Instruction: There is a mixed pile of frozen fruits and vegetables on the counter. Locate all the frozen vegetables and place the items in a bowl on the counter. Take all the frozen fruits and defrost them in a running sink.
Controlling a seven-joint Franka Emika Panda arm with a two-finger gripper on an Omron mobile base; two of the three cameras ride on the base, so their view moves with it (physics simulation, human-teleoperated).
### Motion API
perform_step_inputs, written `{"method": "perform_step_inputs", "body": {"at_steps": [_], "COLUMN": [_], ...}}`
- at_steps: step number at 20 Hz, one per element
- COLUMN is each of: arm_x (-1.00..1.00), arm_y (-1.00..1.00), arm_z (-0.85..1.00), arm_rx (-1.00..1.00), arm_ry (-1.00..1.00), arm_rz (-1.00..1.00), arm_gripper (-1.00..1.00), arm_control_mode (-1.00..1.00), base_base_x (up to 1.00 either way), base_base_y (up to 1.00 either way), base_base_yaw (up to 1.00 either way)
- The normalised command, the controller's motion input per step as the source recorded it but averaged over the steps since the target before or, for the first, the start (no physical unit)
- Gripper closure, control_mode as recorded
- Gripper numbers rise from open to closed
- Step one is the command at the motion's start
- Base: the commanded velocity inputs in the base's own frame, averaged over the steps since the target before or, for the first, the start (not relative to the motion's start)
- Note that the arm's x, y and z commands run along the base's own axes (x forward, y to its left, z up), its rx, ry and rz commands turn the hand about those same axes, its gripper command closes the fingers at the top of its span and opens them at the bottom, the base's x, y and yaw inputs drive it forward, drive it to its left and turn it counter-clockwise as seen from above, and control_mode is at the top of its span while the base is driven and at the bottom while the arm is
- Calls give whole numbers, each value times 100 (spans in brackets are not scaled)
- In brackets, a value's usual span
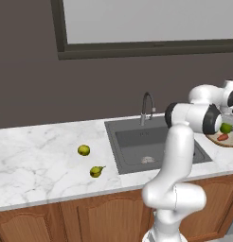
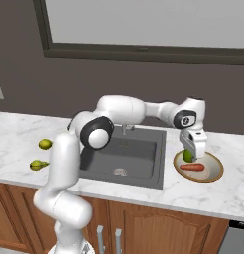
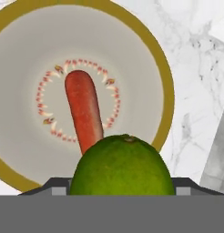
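While two fruits wait — one carrot bowled.

Glossy white rounded arm segments, dark grey joint caps, pale grey end effector.

- The white Franka arm with dark joints stretches rightward from its base, elbow bent, wrist turned down.
- Its two-finger gripper points downward, fingers closed around a bright green, lime-sized ball.
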Motion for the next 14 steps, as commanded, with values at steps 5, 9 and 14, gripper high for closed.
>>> {"method": "perform_step_inputs", "body": {"at_steps": [5,9,14], "arm_x": [1,0,0], "arm_y": [0,0,0], "arm_z": [-24,-33,-17], "arm_rx": [5,0,1], "arm_ry": [0,0,0], "arm_rz": [0,0,0], "arm_gripper": [100,100,100], "arm_control_mode": [-100,-100,-100], "base_base_x": [0,0,0], "base_base_y": [0,0,0], "base_base_yaw": [0,0,0]}}
